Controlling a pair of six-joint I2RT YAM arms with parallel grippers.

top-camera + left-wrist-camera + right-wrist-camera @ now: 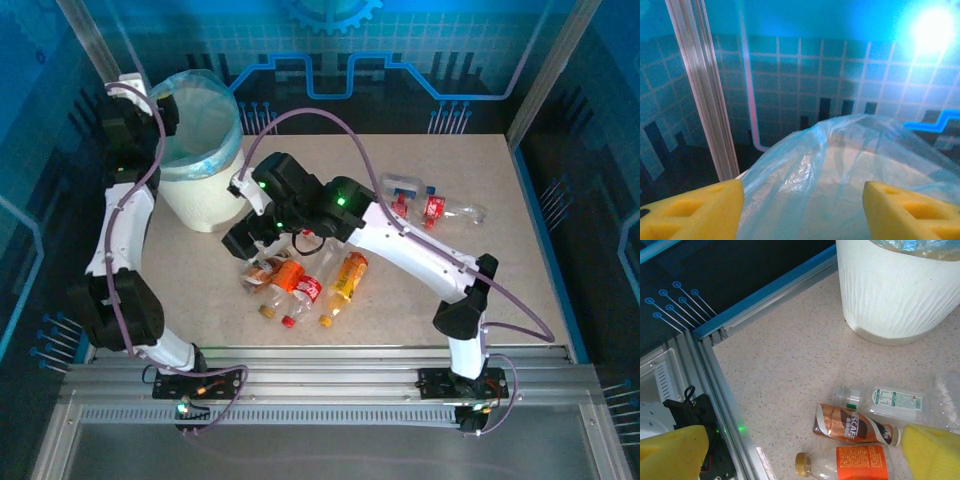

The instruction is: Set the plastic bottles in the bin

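bin [210, 195]: white ribbed bucket, light-blue bag liner
plastic bottles [300, 283]: clear, orange/red/brown labels, lying just beside the bin
left gripper [802, 200]: over the bin, fingers apart, empty
right gripper [800, 455]: wide, above those bottles

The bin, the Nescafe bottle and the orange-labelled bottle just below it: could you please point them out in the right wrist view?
bin [895, 295], right wrist view, on its ribbed white wall.
Nescafe bottle [850, 424], right wrist view, on its brown label.
orange-labelled bottle [860, 462], right wrist view, on its orange label.
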